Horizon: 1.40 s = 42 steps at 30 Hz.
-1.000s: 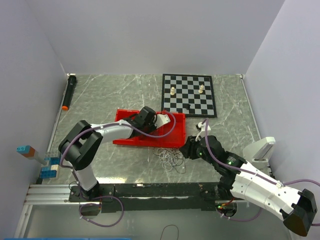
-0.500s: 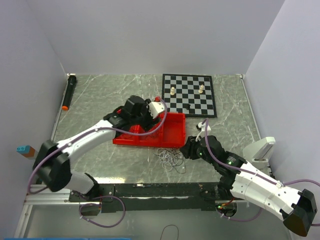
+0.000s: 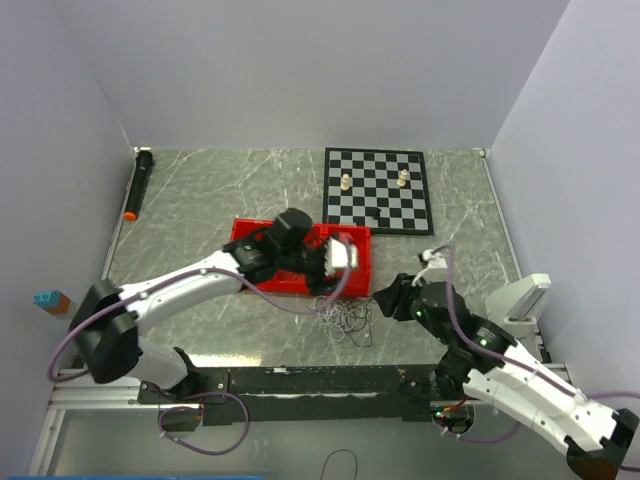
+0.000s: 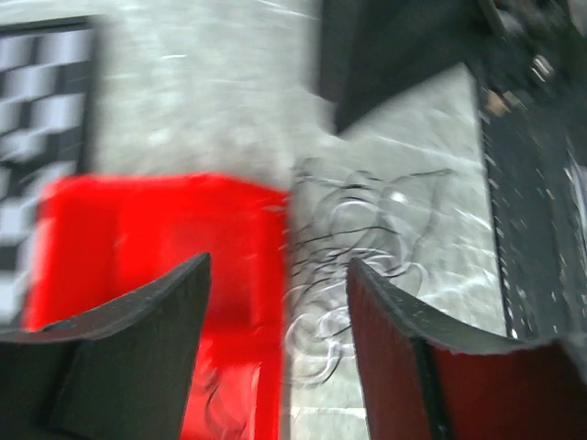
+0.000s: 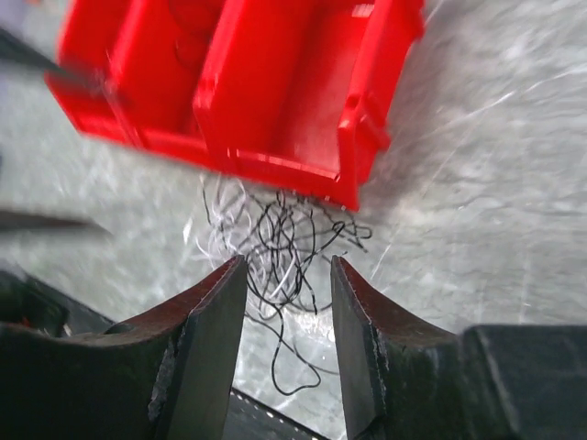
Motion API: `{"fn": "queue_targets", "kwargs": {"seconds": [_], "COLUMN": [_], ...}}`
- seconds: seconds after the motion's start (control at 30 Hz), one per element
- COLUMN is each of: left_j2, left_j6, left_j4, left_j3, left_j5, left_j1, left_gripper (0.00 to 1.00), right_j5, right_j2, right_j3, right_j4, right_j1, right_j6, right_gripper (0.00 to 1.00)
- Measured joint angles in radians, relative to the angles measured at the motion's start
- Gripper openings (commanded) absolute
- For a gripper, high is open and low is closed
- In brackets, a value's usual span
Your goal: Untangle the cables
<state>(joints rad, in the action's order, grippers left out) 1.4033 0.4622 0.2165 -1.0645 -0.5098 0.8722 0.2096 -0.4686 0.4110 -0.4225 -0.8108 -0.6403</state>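
Note:
The cables [image 3: 345, 315] lie as a loose bunch of thin black and white loops on the marble table, just in front of the red tray [image 3: 262, 280]. My left gripper [image 3: 340, 256] hovers open over the tray's right end, above the bunch. In the blurred left wrist view its jaws [image 4: 280, 275] are wide apart and hold nothing, with the cables [image 4: 358, 238] below beside the tray [image 4: 156, 229]. My right gripper [image 3: 396, 298] hovers above the table to the right of the bunch. It is open [image 5: 287, 275], and the cables [image 5: 284, 229] lie just ahead of and between its fingertips.
A chessboard [image 3: 378, 190] with three small pieces lies behind the tray. A black marker with an orange tip [image 3: 138, 183] rests along the left wall. Blue blocks [image 3: 48, 299] sit at the left edge and a white device [image 3: 522, 297] at the right edge.
My left gripper has opened and swung from the tray's back to its right end, well above the cables. My right gripper has drawn back slightly to the right.

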Motion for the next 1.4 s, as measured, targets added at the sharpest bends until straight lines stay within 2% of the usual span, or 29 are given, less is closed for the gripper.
{"fn": "queue_targets", "kwargs": {"seconds": [0.1, 0.27, 0.63, 0.8, 0.93, 1.07, 1.23, 1.3, 1.37, 1.4], "left_j2": [0.093, 0.259, 0.354, 0.382, 0.390, 0.390, 0.390, 0.390, 0.391, 0.392], "left_j6": [0.081, 0.208, 0.373, 0.398, 0.420, 0.439, 0.454, 0.461, 0.466, 0.469], "left_j4": [0.030, 0.085, 0.126, 0.115, 0.098, 0.092, 0.089, 0.085, 0.084, 0.082], "left_j3": [-0.033, -0.131, -0.142, -0.142, -0.142, -0.142, -0.139, -0.134, -0.133, -0.133], "left_j5": [-0.044, -0.074, -0.075, -0.072, -0.069, -0.068, -0.068, -0.066, -0.061, -0.058], "left_j1": [0.050, 0.077, 0.126, 0.124, 0.124, 0.126, 0.134, 0.138, 0.142, 0.144], "left_gripper": [0.55, 0.54, 0.49, 0.36, 0.18, 0.18, 0.26, 0.26, 0.17, 0.06], "right_j5": [0.057, 0.118, 0.149, 0.149, 0.148, 0.146, 0.146, 0.146, 0.146, 0.146], "right_j2": [0.070, 0.111, 0.113, 0.114, 0.114, 0.114, 0.114, 0.114, 0.114, 0.114], "right_j3": [0.011, 0.017, 0.044, 0.044, 0.044, 0.044, 0.044, 0.044, 0.044, 0.044], "right_j4": [-0.041, -0.082, -0.103, -0.103, -0.103, -0.103, -0.102, -0.102, -0.102, -0.102], "right_j1": [0.000, 0.000, 0.000, 0.000, 0.000, 0.000, 0.000, 0.000, 0.000, 0.000], "right_j6": [-0.023, -0.033, -0.042, -0.043, -0.043, -0.043, -0.043, -0.043, -0.043, -0.042], "right_gripper": [0.49, 0.49, 0.47, 0.47, 0.47, 0.46, 0.46, 0.45, 0.45, 0.45]}}
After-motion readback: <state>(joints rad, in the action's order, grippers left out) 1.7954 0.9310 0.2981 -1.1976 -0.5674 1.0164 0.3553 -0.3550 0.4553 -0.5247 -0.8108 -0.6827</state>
